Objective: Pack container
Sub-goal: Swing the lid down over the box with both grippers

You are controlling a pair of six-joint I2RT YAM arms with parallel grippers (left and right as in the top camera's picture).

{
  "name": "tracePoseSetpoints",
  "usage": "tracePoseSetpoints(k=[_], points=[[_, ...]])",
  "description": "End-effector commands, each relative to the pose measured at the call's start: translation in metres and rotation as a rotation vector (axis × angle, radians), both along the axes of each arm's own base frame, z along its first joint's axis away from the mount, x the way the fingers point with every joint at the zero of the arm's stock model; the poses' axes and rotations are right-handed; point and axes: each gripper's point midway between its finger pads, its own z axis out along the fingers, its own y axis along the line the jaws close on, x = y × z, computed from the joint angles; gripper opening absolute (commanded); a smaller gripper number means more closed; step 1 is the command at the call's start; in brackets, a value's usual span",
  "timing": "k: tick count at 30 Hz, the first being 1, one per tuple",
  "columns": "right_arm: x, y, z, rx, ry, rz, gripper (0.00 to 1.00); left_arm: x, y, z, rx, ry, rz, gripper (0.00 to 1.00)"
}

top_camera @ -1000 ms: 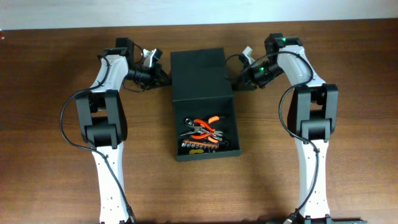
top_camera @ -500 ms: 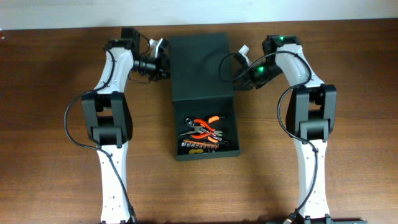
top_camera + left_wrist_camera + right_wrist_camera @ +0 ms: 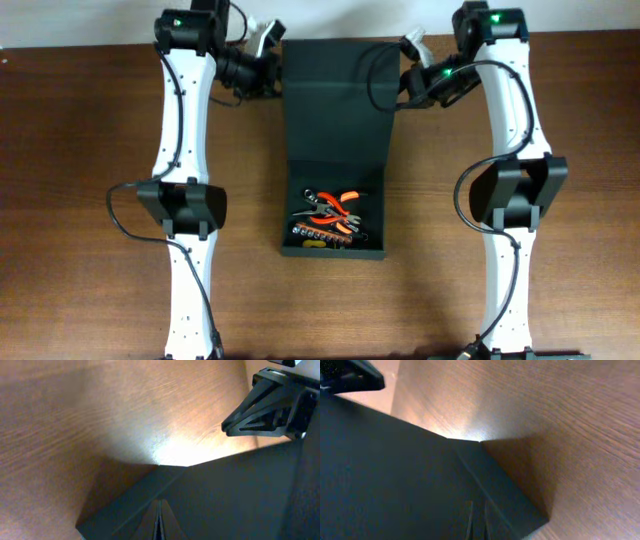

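The container is a dark green-black box. Its open base [image 3: 376, 215] holds orange-handled pliers and other hand tools [image 3: 325, 212]. The flap lid [image 3: 335, 100] stands raised behind the base. My left gripper [image 3: 272, 60] is shut on the lid's left edge near its far corner. My right gripper [image 3: 404, 78] is shut on the lid's right edge. In the left wrist view the fingers [image 3: 160, 525] are pinched together against the dark lid [image 3: 235, 495], with the right gripper [image 3: 267, 407] beyond. In the right wrist view the fingers [image 3: 477, 522] lie on the lid [image 3: 385, 475].
The brown wooden table [image 3: 90, 200] surrounds the box. Both white arms reach in from the near edge, on the left [image 3: 180, 150] and on the right [image 3: 515, 150] of the box. A pale wall strip [image 3: 80, 20] runs along the far edge.
Both grippers have moved up and toward the far edge, carrying the lid's free edge with them. The lid has risen from lying low behind the base. The tools have not moved.
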Motion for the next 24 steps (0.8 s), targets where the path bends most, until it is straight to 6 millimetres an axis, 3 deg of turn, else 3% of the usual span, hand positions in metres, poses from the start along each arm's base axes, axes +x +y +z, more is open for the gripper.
tracePoseSetpoints(k=[1, 11, 14, 17, 20, 22, 24], points=[[-0.01, -0.005, 0.055, -0.059, -0.108, -0.034, 0.08, -0.016, -0.009, 0.053, 0.006, -0.131, -0.022, 0.02], [-0.044, -0.017, 0.142, -0.127, -0.261, -0.13, 0.1, -0.063, -0.017, 0.148, 0.029, -0.324, -0.003, 0.02], [-0.054, -0.032, 0.16, -0.223, -0.327, -0.181, 0.09, -0.073, -0.005, 0.169, 0.144, -0.424, 0.048, 0.02], [-0.056, -0.049, 0.165, -0.327, -0.363, -0.228, 0.13, -0.07, 0.025, 0.179, 0.363, -0.525, 0.166, 0.02], [-0.05, -0.072, 0.154, -0.456, -0.326, -0.33, 0.16, -0.067, 0.052, 0.186, 0.511, -0.576, 0.26, 0.02], [-0.049, -0.08, 0.143, -0.506, -0.284, -0.358, 0.16, -0.061, 0.069, 0.183, 0.592, -0.58, 0.309, 0.02], [-0.051, -0.076, 0.131, -0.51, -0.242, -0.34, 0.16, -0.054, 0.09, 0.174, 0.697, -0.559, 0.358, 0.02]])
